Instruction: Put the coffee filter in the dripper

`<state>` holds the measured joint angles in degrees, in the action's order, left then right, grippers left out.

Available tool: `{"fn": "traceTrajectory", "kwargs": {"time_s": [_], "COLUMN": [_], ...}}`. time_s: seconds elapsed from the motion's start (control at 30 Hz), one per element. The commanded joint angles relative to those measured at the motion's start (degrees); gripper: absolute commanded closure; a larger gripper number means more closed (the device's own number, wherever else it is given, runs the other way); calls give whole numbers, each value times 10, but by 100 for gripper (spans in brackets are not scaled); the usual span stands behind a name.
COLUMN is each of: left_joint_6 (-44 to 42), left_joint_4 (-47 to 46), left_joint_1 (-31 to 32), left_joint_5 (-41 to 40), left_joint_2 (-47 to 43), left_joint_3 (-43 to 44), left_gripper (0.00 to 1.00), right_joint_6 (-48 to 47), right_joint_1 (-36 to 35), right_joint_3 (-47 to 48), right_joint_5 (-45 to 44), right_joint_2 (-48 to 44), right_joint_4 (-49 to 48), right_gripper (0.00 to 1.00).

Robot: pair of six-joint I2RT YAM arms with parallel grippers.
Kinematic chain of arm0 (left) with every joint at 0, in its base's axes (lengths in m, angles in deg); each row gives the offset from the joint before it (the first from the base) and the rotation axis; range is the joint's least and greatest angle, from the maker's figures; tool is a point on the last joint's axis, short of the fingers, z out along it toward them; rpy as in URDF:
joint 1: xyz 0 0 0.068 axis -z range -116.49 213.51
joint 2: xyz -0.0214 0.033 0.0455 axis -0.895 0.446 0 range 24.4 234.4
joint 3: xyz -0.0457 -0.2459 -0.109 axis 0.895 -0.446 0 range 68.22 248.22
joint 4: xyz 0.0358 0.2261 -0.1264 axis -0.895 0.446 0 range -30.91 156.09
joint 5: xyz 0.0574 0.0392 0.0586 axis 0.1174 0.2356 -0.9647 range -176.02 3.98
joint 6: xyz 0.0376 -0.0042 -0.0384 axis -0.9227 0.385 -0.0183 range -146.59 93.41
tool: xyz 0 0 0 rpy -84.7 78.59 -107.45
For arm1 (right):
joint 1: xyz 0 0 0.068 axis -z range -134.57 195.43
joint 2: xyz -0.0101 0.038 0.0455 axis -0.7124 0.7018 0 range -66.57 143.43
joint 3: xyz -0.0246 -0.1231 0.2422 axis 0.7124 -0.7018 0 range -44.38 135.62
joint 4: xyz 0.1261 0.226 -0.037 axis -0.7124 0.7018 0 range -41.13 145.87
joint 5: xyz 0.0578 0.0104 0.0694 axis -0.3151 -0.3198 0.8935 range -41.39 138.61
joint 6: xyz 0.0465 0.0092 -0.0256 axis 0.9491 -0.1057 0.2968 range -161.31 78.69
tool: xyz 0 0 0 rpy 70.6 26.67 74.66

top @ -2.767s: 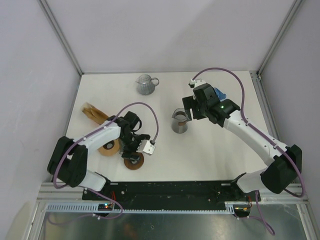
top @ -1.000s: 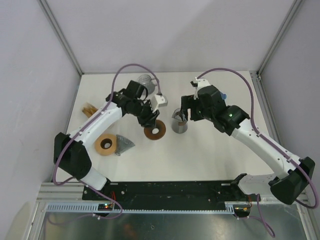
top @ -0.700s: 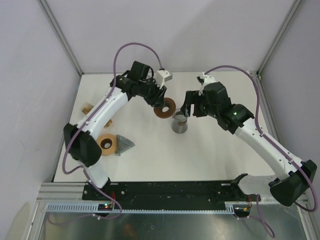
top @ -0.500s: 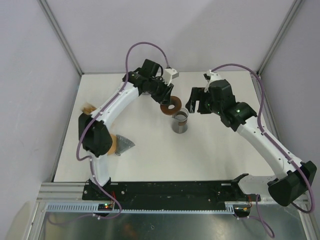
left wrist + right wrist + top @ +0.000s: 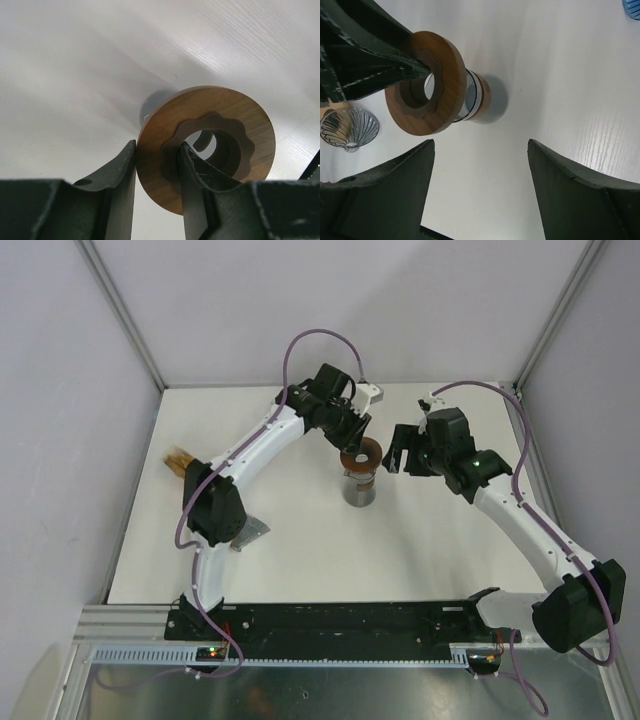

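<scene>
Well out to the left of the left gripper, near the table's edge, what looks like a tan paper coffee filter stack [image 5: 176, 459] lies flat. It is too small to tell which way it points. The left gripper [image 5: 157, 150] is clamped on the band of a round brown wooden dripper collar [image 5: 262, 135], one finger outside the rim and one in the hole. The collar has no long axis. Its face is tilted, with the hole roughly over the grey cylindrical cup [image 5: 482, 97] just below the fingertips. It would be best to level and centre the collar before letting go. To the right of the cup, the right gripper [image 5: 479, 150] hangs with jaws apart, holding nothing.
</scene>
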<state>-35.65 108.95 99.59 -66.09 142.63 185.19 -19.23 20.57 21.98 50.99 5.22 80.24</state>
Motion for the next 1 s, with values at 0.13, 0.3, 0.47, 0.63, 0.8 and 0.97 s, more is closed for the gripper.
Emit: {"fn": "traceTrajectory", "kwargs": {"time_s": [0.13, 0.3, 0.47, 0.63, 0.8, 0.97], "left_joint_6": [-4, -9, -19, -24, -28, -33], "left_joint_4": [0, 0, -1, -1, 0, -1], "left_joint_1": [18, 24, 32, 34, 34, 34], "left_joint_5": [-35, -46, -55, -62, -65, -71], "left_joint_2": [17, 26, 30, 37, 44, 47], "left_joint_3": [8, 6, 0, -2, 2, 0], "left_gripper": [100, 100, 99, 96, 93, 78], "right_joint_6": [1, 1, 0, -2, -3, -3], "right_joint_1": [12, 15, 15, 16, 18, 18], "right_joint_3": [-9, -14, -17, -21, -24, -27], "right_joint_5": [11, 18, 19, 22, 28, 31], "right_joint_2": [-7, -2, 0, 3, 5, 8], "right_joint_4": [-27, -33, -35, -37, -42, -45], "right_gripper": [20, 21, 21, 20, 20, 20]}}
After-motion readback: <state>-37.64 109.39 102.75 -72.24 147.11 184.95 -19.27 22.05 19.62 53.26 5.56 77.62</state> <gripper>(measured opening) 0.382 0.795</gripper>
